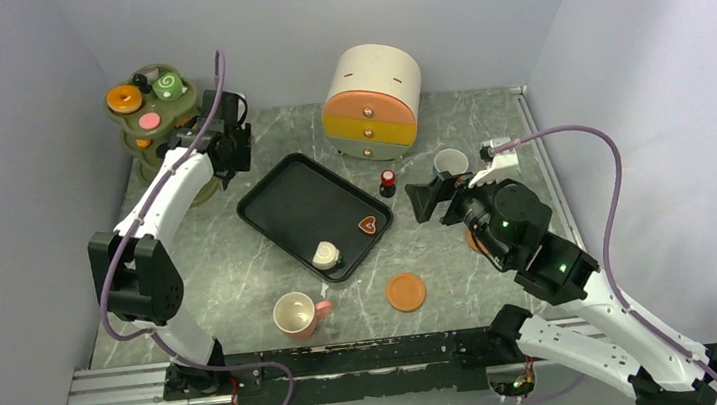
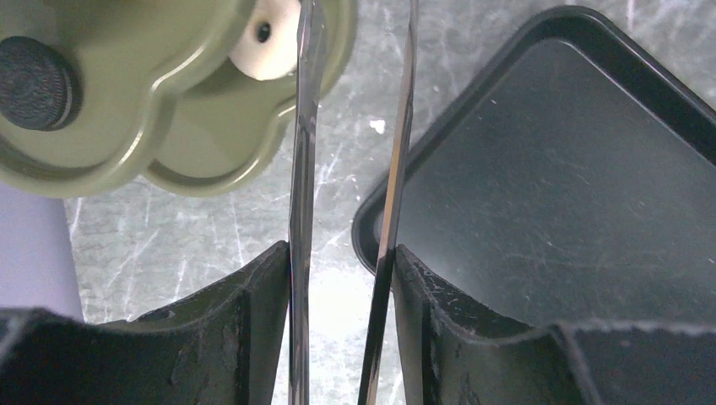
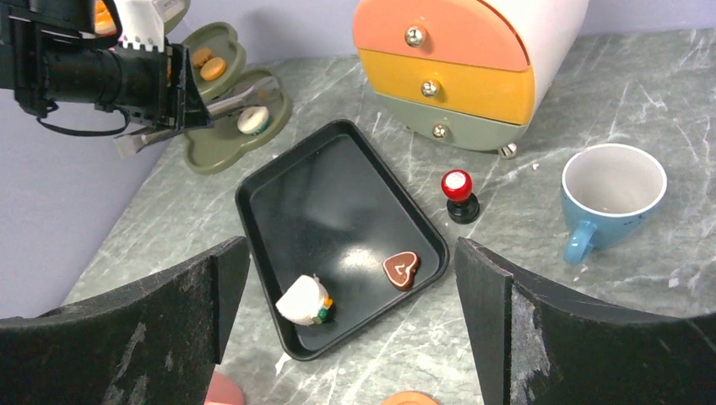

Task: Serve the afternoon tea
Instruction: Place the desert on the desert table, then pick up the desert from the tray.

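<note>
One pink cup (image 1: pixel 298 314), one blue cup (image 3: pixel 612 190), both upright; left gripper (image 2: pixel 356 34) half open and right gripper (image 3: pixel 350 249) spread.

Between tiered stand (image 2: pixel 194 110) and black tray (image 2: pixel 574 186), left fingers (image 2: pixel 253 329) have room.

No text, label, number or sign is legible anywhere.

The top external camera sits high behind the rig and faces down over the whole table (image 1: pixel 232 276). The left wrist camera looks steeply down past the left gripper (image 2: pixel 359 34), well above the surface, with the olive-green stand (image 2: pixel 169 126) to the gripper's left and the black tray (image 2: pixel 549 169) to its right. The right wrist camera sits farther back and looks obliquely forward through the right gripper (image 3: pixel 350 253). All three views share the tray and the stand.
</note>
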`<state>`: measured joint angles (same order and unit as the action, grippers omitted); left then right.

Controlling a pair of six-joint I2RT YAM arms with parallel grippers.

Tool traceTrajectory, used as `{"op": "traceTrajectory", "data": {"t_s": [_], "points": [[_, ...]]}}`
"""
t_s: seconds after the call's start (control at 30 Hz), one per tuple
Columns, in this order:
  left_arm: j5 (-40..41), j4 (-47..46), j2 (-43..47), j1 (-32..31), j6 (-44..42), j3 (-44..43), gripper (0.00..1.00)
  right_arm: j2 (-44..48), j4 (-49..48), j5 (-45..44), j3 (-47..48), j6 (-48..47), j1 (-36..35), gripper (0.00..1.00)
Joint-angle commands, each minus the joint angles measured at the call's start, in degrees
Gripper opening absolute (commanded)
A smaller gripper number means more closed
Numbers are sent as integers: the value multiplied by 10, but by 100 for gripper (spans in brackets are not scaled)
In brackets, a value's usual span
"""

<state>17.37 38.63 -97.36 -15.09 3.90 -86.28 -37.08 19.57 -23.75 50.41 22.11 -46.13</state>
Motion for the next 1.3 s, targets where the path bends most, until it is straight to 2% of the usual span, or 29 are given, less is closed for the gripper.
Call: {"op": "traceTrajectory", "data": {"t_s": [0.0,0.2,0.37,0.73,0.97,1.27], "points": [[-44,29,33,-14,7,7,50,-3,-14,-1,6,-1,3,95],[-83,50,63,-44,11,28,50,-12,-14,-3,9,-4,3,95],[-81,83,88,-90,17,43,51,-16,-14,-5,9,-7,3,95],[-92,149,122,-248,59,66,52,-15,-11,-13,10,-9,3,95],[-53,197,132,-345,102,84,52,-9,-8,-17,10,-10,3,95],[-32,212,129,-382,122,91,54,-9,-8,-11,8,-6,3,95]]}}
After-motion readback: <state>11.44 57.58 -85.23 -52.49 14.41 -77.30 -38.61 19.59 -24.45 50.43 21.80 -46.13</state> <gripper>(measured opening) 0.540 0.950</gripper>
